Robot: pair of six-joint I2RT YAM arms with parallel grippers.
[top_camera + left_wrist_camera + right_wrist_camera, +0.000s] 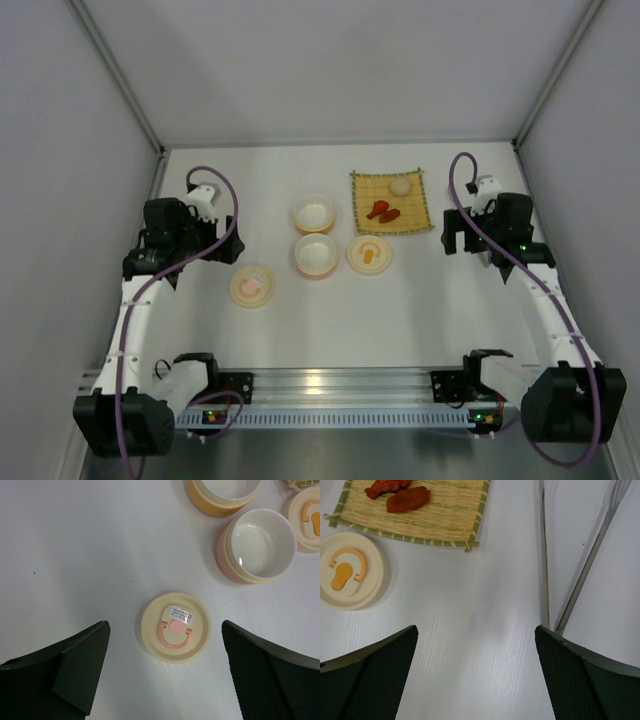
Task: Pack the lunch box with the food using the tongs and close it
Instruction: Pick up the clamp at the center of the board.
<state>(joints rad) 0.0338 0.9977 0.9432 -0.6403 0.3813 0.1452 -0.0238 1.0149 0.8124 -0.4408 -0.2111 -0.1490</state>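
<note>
The left arm (128, 315) reaches over the left side of the white desk (330, 330), and the right arm (548, 292) reaches over the right side. Both pairs of jaws are spread wide and pinch nothing.

In the left wrist view, the pink-handled lid (175, 627), round and cream, lies flat on the desk and shows between the two tips of the left jaws. Beyond it, to the right, stand the pink bowl (260, 545) and the orange bowl (222, 495). They are just beside each other, both uncovered and with nothing inside. The orange-handled lid (347, 572), also cream, lies flat just beside the pink bowl, near a corner of the mat (420, 215).

The food is all on this yellow woven mat, at the far right of the middle of the desk. The off-white ball (400, 186) sits toward the far edge. The red drumstick and the red-orange sausage piece (408, 499) lie close together nearer the bowls.

The tongs (543, 555) lie on the desk to the right of the mat, apart from it. In the right wrist view, their two thin silver arms draw together toward the tip of the right-hand jaw. The right jaws hang above the desk between the mat and the tongs.
</note>
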